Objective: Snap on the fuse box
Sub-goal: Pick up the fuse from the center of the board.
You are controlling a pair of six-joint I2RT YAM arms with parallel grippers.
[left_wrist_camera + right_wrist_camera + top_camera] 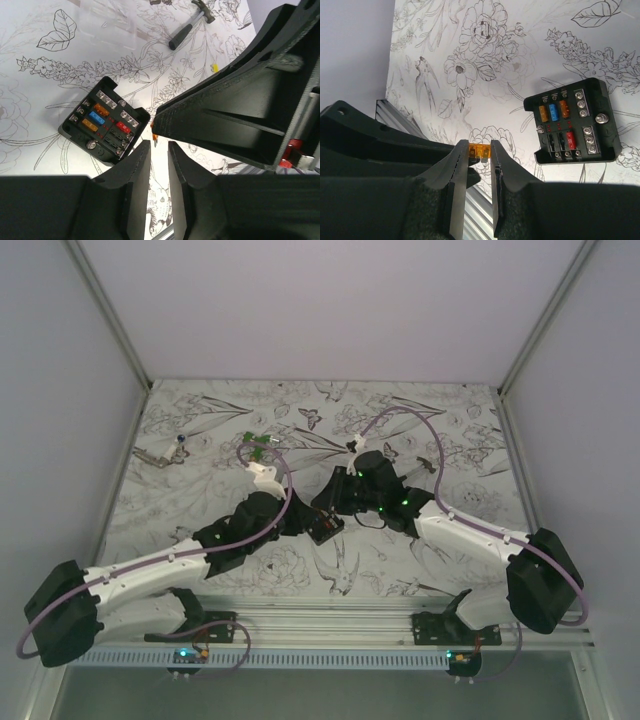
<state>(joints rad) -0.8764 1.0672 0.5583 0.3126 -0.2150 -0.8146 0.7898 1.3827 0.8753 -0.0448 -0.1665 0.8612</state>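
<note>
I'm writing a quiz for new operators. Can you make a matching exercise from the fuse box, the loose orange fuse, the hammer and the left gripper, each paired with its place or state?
Things:
1. fuse box
2. orange fuse
3. hammer
4. left gripper

Places or states:
A. pinched between the fingertips of the right gripper
B. slightly open, nothing between its fingers
C. flat on the table, uncovered, fuses showing
D. lying on the table, apart from the box

Pairs: 1-C, 2-A, 3-D, 4-B
</note>
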